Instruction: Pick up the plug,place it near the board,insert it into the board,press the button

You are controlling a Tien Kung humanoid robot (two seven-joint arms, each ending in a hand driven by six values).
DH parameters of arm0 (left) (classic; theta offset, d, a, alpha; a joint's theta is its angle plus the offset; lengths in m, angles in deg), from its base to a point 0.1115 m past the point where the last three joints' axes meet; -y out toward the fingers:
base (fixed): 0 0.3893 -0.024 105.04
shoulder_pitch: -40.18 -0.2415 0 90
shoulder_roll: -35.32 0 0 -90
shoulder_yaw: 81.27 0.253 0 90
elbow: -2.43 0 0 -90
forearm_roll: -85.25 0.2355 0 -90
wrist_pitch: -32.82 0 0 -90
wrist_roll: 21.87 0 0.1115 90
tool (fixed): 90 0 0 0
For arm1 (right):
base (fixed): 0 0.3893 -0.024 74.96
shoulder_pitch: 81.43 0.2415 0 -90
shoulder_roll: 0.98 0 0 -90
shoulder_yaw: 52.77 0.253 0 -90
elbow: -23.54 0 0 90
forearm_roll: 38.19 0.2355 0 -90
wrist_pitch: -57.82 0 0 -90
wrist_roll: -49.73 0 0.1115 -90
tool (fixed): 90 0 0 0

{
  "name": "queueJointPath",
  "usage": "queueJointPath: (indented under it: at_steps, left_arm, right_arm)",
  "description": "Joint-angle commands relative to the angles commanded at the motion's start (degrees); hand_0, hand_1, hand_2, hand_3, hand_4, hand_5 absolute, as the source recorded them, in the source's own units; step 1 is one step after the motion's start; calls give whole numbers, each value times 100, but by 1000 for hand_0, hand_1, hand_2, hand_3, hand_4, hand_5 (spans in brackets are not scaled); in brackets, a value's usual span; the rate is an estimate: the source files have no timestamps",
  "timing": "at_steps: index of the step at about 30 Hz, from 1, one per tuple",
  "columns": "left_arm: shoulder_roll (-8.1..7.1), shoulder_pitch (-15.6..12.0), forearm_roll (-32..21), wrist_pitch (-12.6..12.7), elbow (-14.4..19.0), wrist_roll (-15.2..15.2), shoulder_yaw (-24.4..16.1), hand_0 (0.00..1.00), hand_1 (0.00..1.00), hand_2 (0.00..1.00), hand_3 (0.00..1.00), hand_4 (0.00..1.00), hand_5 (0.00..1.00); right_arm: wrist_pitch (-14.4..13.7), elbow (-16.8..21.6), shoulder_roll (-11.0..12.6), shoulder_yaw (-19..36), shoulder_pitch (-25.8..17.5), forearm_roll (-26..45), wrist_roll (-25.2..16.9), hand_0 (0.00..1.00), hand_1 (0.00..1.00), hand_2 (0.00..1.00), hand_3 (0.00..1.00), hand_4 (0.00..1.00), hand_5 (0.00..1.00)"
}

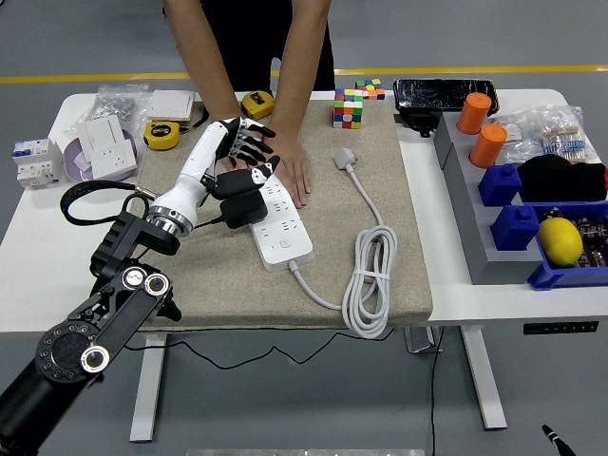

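Beige mat (190,275), white power strip (280,223), black plug (242,207) seated.

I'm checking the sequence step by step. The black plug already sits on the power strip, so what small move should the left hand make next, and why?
Probably keep the left hand open and let it settle at the black plug: the black plug looks seated, the hand is open and lifted above it, and the person's hands hold the strip's far end.
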Motion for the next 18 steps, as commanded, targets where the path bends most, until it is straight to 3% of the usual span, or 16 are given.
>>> queueJointPath:
  at_steps: [1, 3, 5, 7, 12, 13, 18]
  left_arm:
    - [16, 26, -223, 8, -105, -203, -8, 948, 958, 912, 870, 998, 370]
    - [34, 103, -670, 76, -351, -443, 6, 948, 958, 912, 870, 998, 370]
    - [45, 174, -1192, 123, -598, -481, 44, 948, 958, 912, 870, 998, 370]
    - [65, 281, -1639, 122, -877, -454, 149, 963, 950, 904, 863, 998, 315]
    - [122, 522, -2829, 149, -1495, -257, 397, 963, 950, 904, 863, 998, 315]
    - [131, 566, -2986, 163, -1593, -197, 438, 947, 917, 852, 809, 998, 218]
    - [137, 817, -2055, 203, -2139, 270, 669, 947, 917, 852, 809, 998, 218]
  right_arm:
    - [1, 0, 0, 3, 0, -7, 4, 823, 743, 740, 774, 998, 998]
    - [2, 0, 0, -3, -1, -5, 8, 823, 743, 740, 774, 998, 998]
    - [3, 0, 1, -11, 1, -1, 9, 823, 743, 740, 774, 998, 998]
    - [4, 0, 3, -28, 5, 8, 12, 823, 743, 740, 774, 998, 998]
    - [9, 0, 1, -58, 17, 23, 10, 823, 743, 740, 774, 998, 998]
    - [10, 0, 2, -59, 18, 22, 11, 824, 743, 740, 774, 998, 998]
    - [10, 0, 6, -51, 18, 14, 16, 824, 743, 740, 774, 998, 998]
